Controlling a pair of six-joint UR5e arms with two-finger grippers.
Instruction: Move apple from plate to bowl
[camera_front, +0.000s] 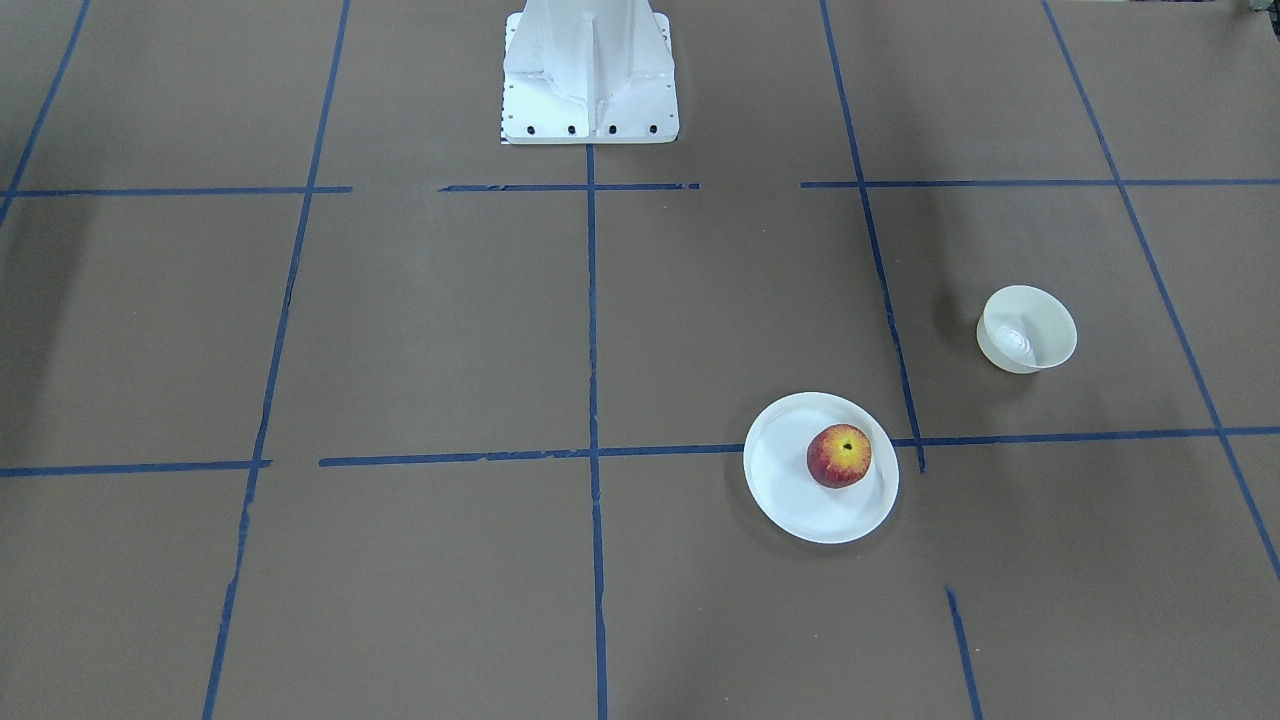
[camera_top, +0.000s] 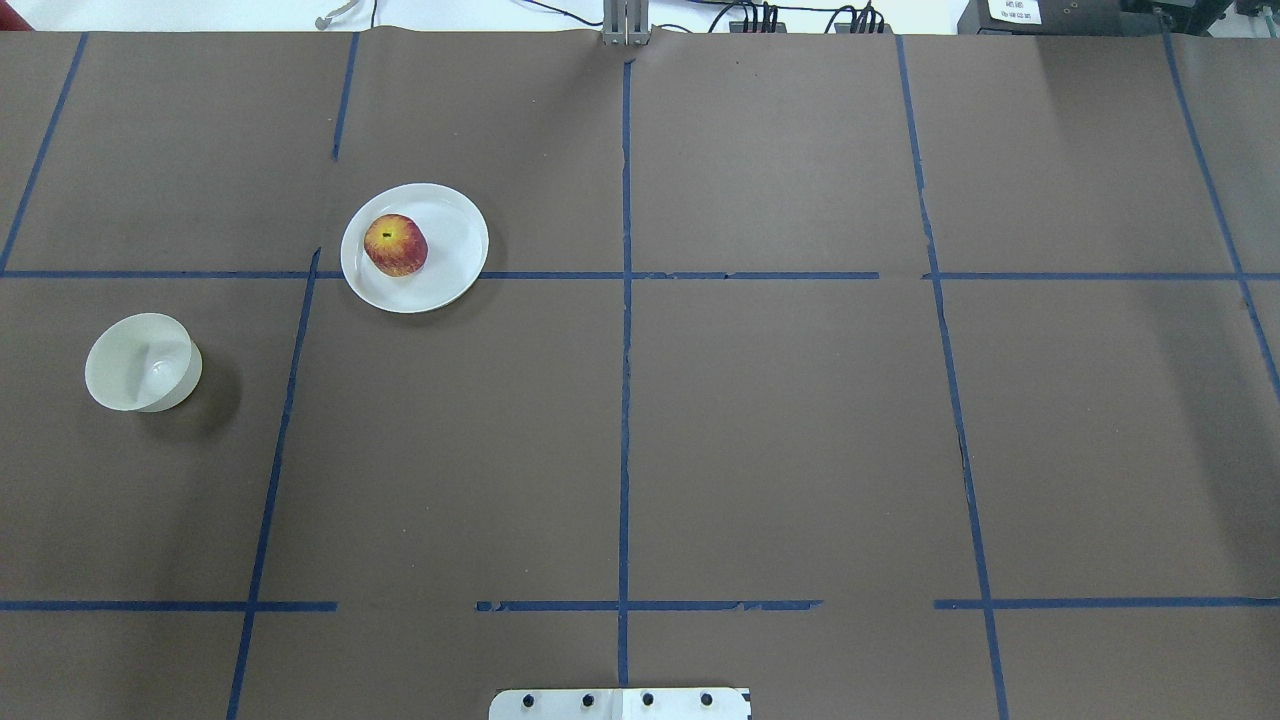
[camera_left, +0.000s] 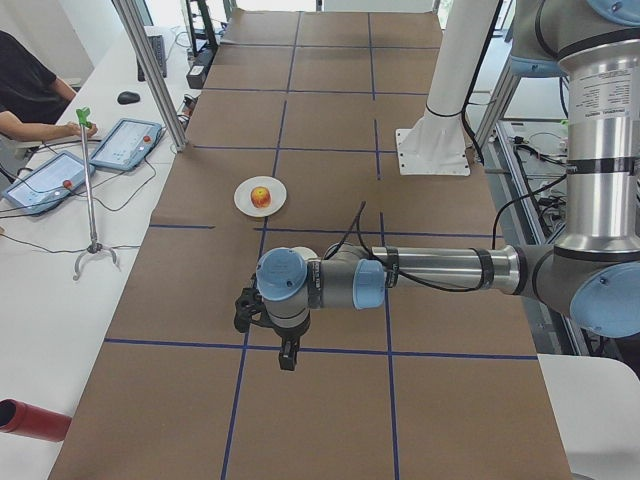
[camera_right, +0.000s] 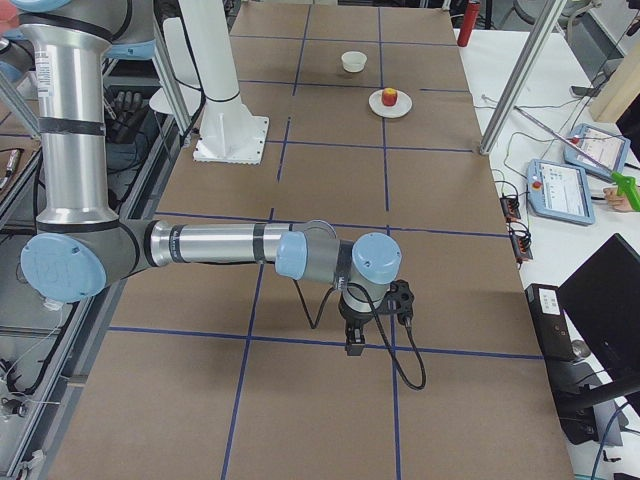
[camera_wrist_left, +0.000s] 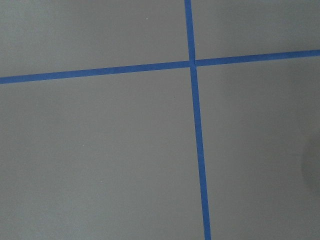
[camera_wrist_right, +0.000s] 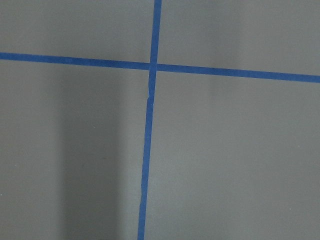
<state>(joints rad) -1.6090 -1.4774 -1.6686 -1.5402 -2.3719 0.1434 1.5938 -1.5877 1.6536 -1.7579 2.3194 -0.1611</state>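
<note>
While both arms reach out high over the brown table (camera_top: 780, 430), the apple (camera_top: 396, 244) sits on the plate (camera_top: 450, 270). In the overhead view it is a touch toward 9 o'clock of the plate's middle, with the stem dimple up and yellow around it. Now the bowl (camera_top: 140, 362): it stands apart from the plate, at about 8 o'clock from it in that view, and 1 blue tape line (camera_top: 290, 400) runs between the 2.

Over to the side views. The left gripper (camera_left: 287, 358) points down above the paper, just beside a tape crossing. It is well apart from the plate, which lies beyond it at roughly 12 o'clock. I cannot tell whether its fingers are spread or closed (only this side view catches it).

It's the same story for the right gripper (camera_right: 354, 345). It points down over the paper by a tape line, with the plate and bowl far off toward 12 o'clock. Whether its jaws are spread or closed, I cannot tell. Each wrist camera shows only brown paper and 1 tape crossing.
</note>
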